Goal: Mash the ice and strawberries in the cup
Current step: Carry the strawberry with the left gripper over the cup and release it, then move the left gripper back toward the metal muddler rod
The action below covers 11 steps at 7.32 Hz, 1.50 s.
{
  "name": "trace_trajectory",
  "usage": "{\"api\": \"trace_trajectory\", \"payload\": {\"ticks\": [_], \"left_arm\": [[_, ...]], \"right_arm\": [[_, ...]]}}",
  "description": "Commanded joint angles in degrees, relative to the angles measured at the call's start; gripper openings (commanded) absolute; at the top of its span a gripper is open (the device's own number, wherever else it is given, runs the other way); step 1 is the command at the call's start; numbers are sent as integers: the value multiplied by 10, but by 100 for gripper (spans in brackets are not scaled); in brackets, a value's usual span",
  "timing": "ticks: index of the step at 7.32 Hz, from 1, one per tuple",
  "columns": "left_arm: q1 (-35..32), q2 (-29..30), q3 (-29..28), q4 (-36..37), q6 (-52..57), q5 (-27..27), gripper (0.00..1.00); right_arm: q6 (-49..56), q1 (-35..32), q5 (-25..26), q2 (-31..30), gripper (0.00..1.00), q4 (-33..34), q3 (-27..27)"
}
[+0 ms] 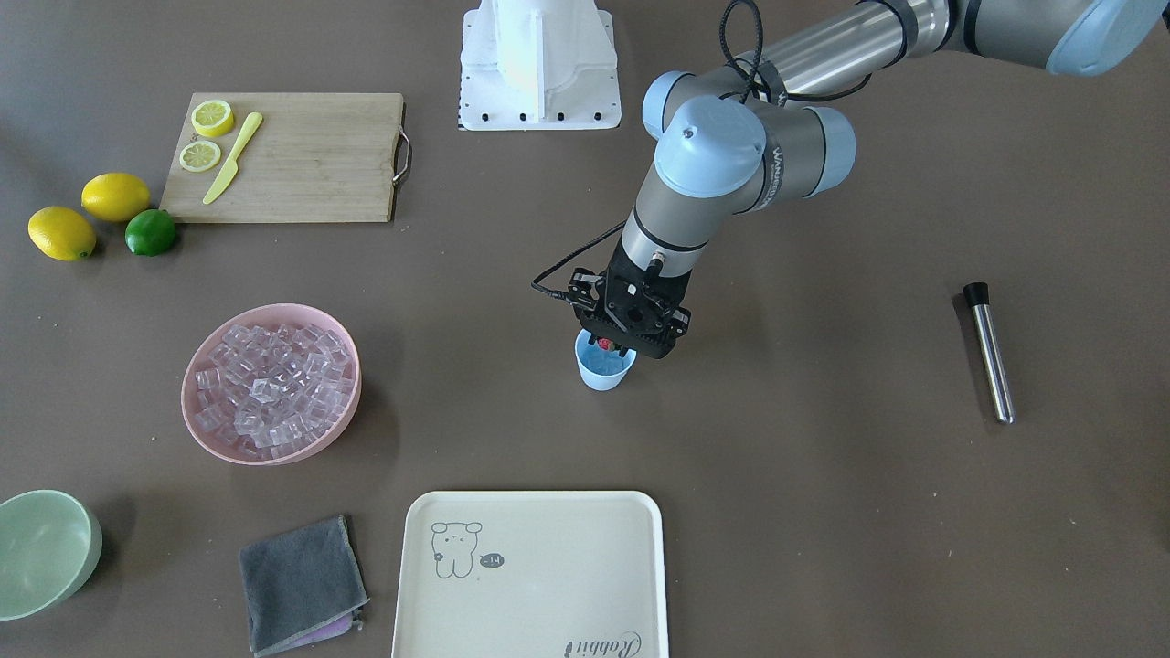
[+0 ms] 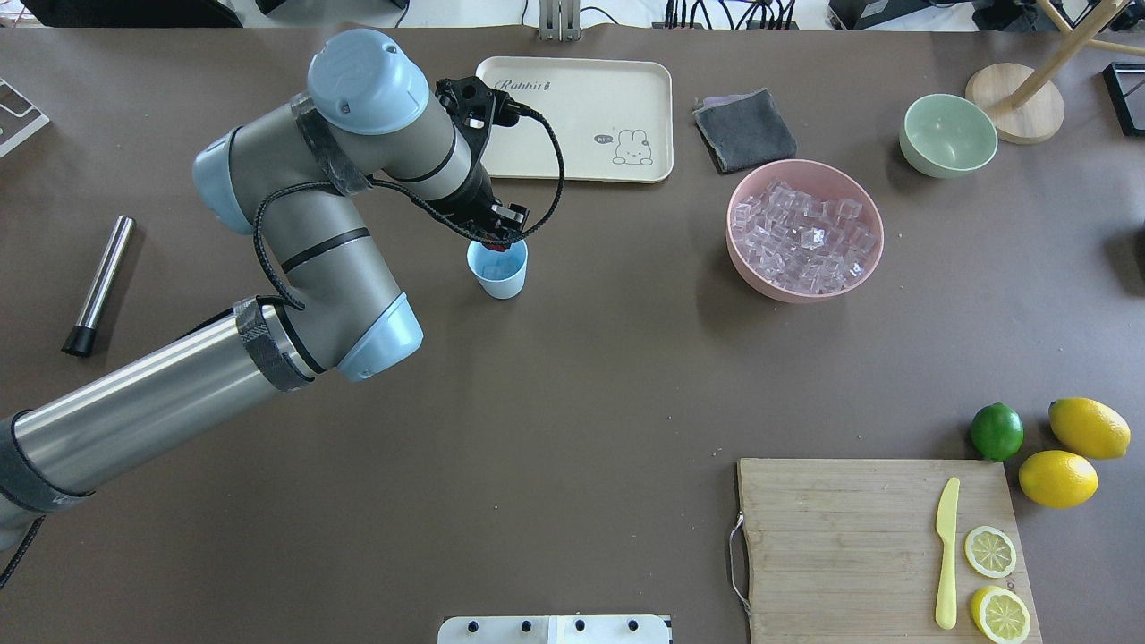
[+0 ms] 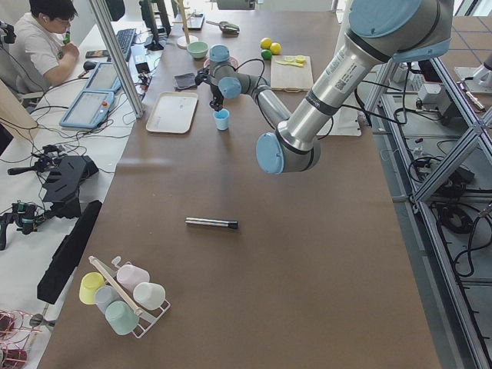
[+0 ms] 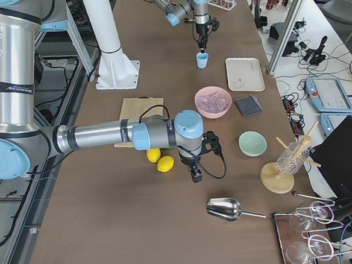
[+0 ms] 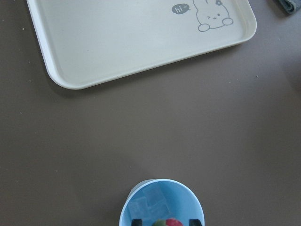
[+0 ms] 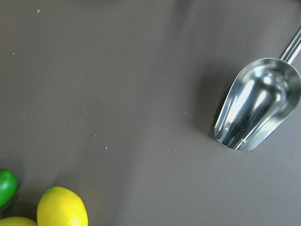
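Note:
The light blue cup [image 1: 603, 370] stands mid-table and also shows in the overhead view [image 2: 498, 273]. My left gripper [image 1: 612, 348] hangs straight down over its mouth, shut on the red strawberry [image 5: 165, 222], which sits between the fingertips at rim height. A few clear ice cubes [image 5: 148, 205] lie in the cup's bottom. Many more ice cubes [image 1: 271, 384] fill the pink bowl [image 1: 203, 422]. My right gripper [image 4: 197, 179] shows only in the right side view, beside the lemons, and I cannot tell whether it is open or shut.
A steel muddler [image 1: 990, 355] lies far out on my left. A cream tray [image 1: 535, 585], a grey cloth [image 1: 302, 582] and a pale green bowl [image 1: 41, 551] lie at the far edge. A cutting board [image 1: 302, 160] holds lemon slices and a knife. A metal scoop [image 6: 256, 106] lies near my right gripper.

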State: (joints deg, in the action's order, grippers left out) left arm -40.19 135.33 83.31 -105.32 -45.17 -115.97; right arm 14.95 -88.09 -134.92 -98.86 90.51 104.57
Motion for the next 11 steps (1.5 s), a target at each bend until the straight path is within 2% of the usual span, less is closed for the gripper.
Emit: {"api": "trace_trajectory", "payload": {"ticks": [1,2,3,4,6,7,9,11], "left_arm": [[2,1,-9,-7,-5,0,46],[2,-5,-8,-10,-24,0,62],[2,-5,-7,-12,-28,0,85],[2,-6,-4,-14,-42,0,95],[-35,-22,12,-6,-41,-16,96],[-85,-45,10,9,-41,-63,96],[-187,-122,10,7,1,-109,97],[-230,-208,9,-13,79,-113,97]], "right_arm": [[1,-1,0,-5,91,-1,2],[0,-1,1,-5,91,-1,5],[0,-1,1,-3,91,-1,2],[0,-1,2,-4,91,-1,2],[-1,-1,1,-2,91,-1,3],[-1,-1,1,0,91,-1,4],[-1,-1,2,3,91,-1,5],[0,-1,2,9,95,-2,5]]}}
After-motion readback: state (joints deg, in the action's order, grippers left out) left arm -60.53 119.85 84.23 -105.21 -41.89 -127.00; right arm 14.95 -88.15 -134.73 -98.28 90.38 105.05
